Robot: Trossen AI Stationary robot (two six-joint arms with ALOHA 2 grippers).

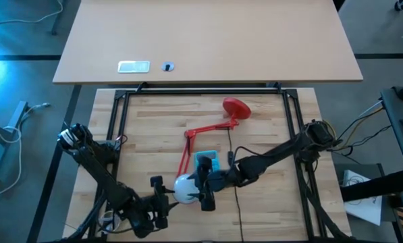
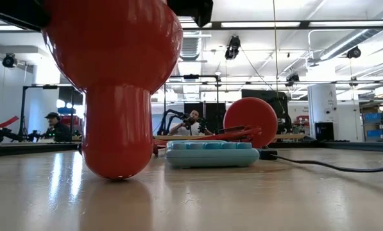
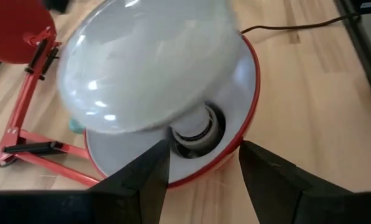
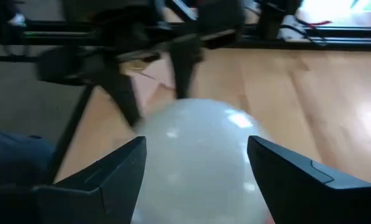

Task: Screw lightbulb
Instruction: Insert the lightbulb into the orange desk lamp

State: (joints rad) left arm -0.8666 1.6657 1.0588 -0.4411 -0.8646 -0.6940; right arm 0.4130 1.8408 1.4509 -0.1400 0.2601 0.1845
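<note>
The small white pear-shaped lightbulb point(image 3: 148, 68) sits with its greyish base in the socket of the red desk lamp's round shade point(image 3: 250, 93), near the front edge of the pale wooden table point(image 1: 269, 128). The left gripper point(image 3: 201, 165) is spread wide just before the bulb's neck, touching nothing. The right gripper point(image 4: 194, 162) straddles the bulb's dome, fingers parted; contact cannot be told. A blue tray point(image 2: 210, 154) lies beside the shade.

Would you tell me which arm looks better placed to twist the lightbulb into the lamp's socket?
Probably the right. The right pincer faces the dome of the lightbulb squarely, and the dome fills its view. The left pincer is open near the socket inside the lamp shade, so it seems better suited to steadying.
</note>
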